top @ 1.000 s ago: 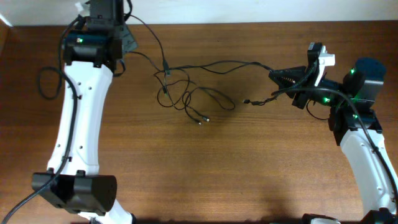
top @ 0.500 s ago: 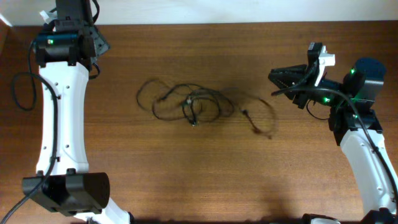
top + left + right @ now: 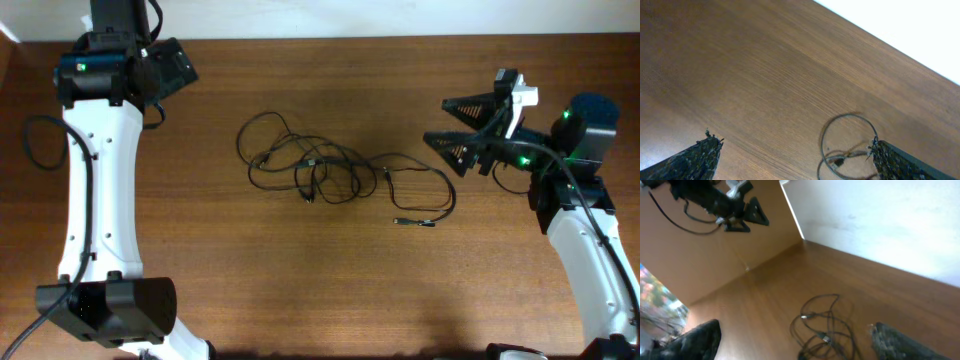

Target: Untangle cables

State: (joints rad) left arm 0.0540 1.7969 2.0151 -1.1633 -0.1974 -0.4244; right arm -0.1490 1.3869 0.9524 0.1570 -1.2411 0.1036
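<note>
Vs. 1 s earlier: the cables (image 3: 330, 175) are no longer running taut between the two arms; they are now lying slack in a loose heap near the middle of the table (image 3: 300, 290), touching neither gripper. One strand is trailing out to the right, ending in a small plug (image 3: 403, 221) on the wood. The left gripper (image 3: 180, 62), which was pinching a cable end, is now standing w/ fingers spread wide and empty, and the left arm has shifted toward the far left corner. The right gripper (image 3: 438, 122) is in approx. the same place, also spread wide and empty; its tips are pointing at the heap, well apart from it. Left wrist view: the cable loop (image 3: 847, 145) is showing between the spread fingers (image 3: 695, 160), but the bottom edge is cutting off most of the heap. Right wrist view: the heap (image 3: 822, 322) is blurred; the left arm (image 3: 715, 202) is visible across the table. Overhead, the crossings in the heap are too fine to resolve, so the no. of cords and whether knots remain cannot be told.
</note>
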